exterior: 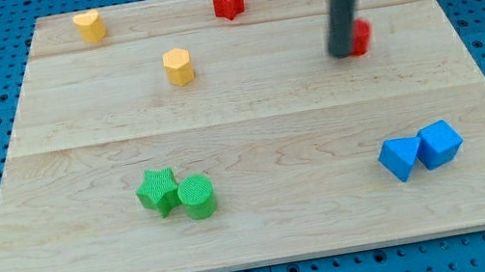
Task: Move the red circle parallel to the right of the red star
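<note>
The red star (228, 1) sits near the view's top, a little right of centre. The red circle (362, 37) lies to its right and lower down, partly hidden behind my rod. My tip (343, 54) rests on the board against the red circle's left side, touching or nearly touching it.
A yellow heart-like block (90, 26) is at the top left, a yellow hexagon (178, 67) below it. A green star (158, 189) and green circle (198, 197) touch at the bottom left. Two blue blocks (399, 158) (440, 143) touch at the bottom right. The wooden board (251, 125) ends at blue pegboard.
</note>
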`<state>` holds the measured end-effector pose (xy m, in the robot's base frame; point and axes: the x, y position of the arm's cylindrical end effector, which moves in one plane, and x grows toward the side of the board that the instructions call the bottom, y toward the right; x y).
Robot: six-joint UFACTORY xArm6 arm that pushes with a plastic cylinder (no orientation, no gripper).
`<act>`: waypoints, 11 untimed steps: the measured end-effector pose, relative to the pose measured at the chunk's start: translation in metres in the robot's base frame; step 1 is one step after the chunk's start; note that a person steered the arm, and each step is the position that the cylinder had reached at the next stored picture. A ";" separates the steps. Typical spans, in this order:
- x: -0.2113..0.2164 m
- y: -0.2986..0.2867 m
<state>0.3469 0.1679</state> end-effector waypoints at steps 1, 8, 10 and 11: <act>0.010 0.031; -0.071 0.046; -0.093 0.070; -0.083 0.080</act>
